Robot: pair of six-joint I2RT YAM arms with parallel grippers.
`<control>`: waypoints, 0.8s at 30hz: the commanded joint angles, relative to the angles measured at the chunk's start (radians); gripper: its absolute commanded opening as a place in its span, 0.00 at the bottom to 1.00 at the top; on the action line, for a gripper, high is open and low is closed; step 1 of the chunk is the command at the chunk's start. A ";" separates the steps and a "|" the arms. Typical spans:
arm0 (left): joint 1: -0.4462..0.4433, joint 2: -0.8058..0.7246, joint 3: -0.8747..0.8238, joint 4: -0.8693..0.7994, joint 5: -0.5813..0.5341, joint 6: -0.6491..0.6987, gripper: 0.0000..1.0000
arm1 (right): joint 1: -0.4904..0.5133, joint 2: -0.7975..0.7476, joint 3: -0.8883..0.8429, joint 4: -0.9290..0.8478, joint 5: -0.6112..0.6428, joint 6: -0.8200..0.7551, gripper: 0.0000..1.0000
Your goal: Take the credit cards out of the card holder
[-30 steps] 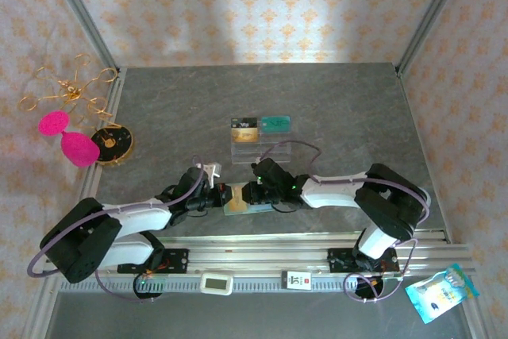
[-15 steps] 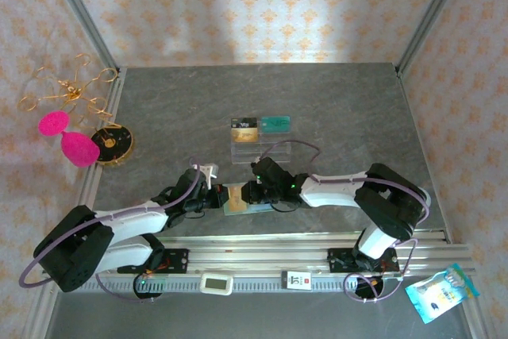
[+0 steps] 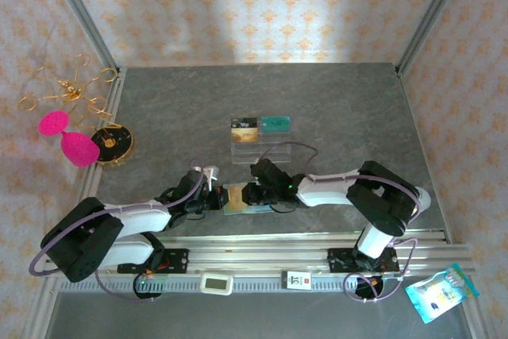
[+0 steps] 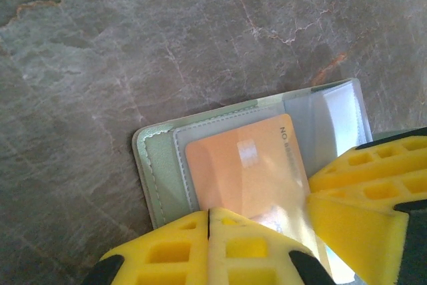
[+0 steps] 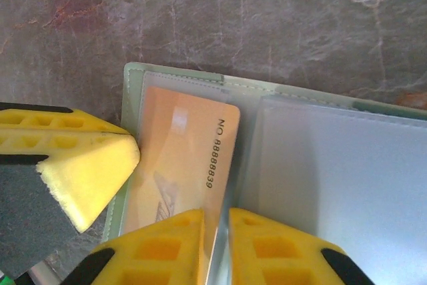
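Lying open low at centre of the overhead view on the table (image 3: 333, 109), the card holder (image 4: 157, 178) shows an orange credit card (image 5: 180, 158) partly out. The left gripper (image 4: 209, 221), pads together, seems to pin it. The right gripper (image 5: 217, 221) is closing on the card's edge, so extraction looks under way. Next: a straight pull.

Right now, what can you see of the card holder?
The card holder lies open and flat on the grey stone-look table, between the two arms. It has a sage-green stitched border and pale translucent pockets inside. An orange card lies in or on one pocket. The left gripper, fingers together, rests on that card; the right gripper sits at the centre fold.
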 commanded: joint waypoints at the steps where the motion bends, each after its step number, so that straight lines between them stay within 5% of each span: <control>1: -0.012 0.039 -0.014 -0.023 0.012 0.016 0.00 | 0.000 0.020 0.014 0.034 -0.028 -0.002 0.13; 5: -0.018 0.048 -0.008 -0.024 0.007 0.014 0.00 | 0.000 0.015 0.011 0.026 -0.015 0.005 0.00; 18: -0.014 -0.091 0.019 -0.081 -0.014 0.018 0.00 | -0.002 -0.110 -0.114 -0.002 0.081 0.073 0.00; 24: -0.097 -0.045 0.092 -0.070 -0.023 0.019 0.00 | -0.002 -0.081 -0.108 0.027 0.056 0.067 0.00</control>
